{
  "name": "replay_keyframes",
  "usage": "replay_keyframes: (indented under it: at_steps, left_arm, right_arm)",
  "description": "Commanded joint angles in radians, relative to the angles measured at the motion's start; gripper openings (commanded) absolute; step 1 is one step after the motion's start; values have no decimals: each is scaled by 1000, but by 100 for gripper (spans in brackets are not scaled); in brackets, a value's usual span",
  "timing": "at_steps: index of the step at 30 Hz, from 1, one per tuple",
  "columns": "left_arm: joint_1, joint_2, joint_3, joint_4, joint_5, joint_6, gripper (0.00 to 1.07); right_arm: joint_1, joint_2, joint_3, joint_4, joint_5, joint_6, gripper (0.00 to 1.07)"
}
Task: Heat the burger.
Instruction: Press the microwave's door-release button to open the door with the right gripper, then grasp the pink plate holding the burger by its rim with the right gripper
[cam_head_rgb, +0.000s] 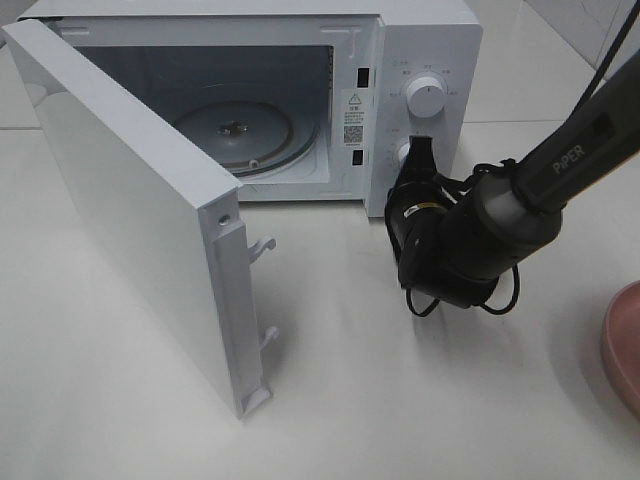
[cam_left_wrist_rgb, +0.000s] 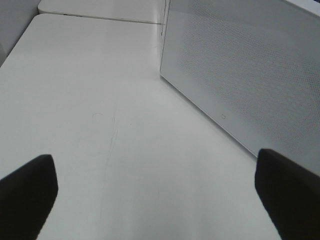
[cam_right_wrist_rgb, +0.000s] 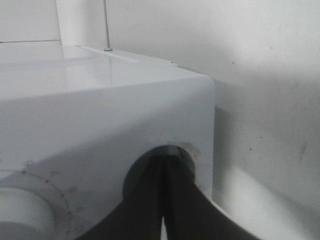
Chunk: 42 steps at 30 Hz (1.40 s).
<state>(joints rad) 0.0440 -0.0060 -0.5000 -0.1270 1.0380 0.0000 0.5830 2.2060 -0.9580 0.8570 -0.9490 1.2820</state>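
Note:
The burger is out of view in all frames. The white microwave (cam_head_rgb: 425, 40) stands at the back with its door (cam_head_rgb: 130, 210) swung wide open. The glass turntable (cam_head_rgb: 240, 130) inside is bare. My right gripper (cam_head_rgb: 419, 150) is shut, with its tips against the lower knob (cam_head_rgb: 404, 152) on the control panel. In the right wrist view the shut fingers (cam_right_wrist_rgb: 150, 210) meet at a round dark spot on the panel (cam_right_wrist_rgb: 100, 135). My left gripper (cam_left_wrist_rgb: 155, 200) is open and empty above the white table, beside the door's dotted outer face (cam_left_wrist_rgb: 240, 75).
A pink round plate (cam_head_rgb: 622, 345) sits at the right edge of the table (cam_head_rgb: 400, 400). The upper knob (cam_head_rgb: 425, 97) is above my right gripper. The open door juts toward the front left, with its latch hooks (cam_head_rgb: 262, 245) pointing right.

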Motion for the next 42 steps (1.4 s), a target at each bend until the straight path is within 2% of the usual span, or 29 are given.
replay_keyframes:
  at_steps: [1,8,30,38,40,42]
  left_arm:
    - [2,-24,2,-2,-5,0,100]
    - [2,-24,2,-2,-5,0,100]
    - [2,-24,2,-2,-5,0,100]
    - [2,-24,2,-2,-5,0,100]
    - [2,-24,2,-2,-5,0,100]
    - [2,-24,2,-2,-5,0,100]
  right_arm:
    - [-41,-34,-28,-128,-78,35,0]
    - [-41,-80,29,-120,-5,41,0]
    - [-41,-286,258,-254,273,47,0]
    - [-47,-403,293,-244,493,-156,0]
    - [-82,-442,292,-247,615,-292,0]
    - [-93,-448,292,-249,648,-324,0]
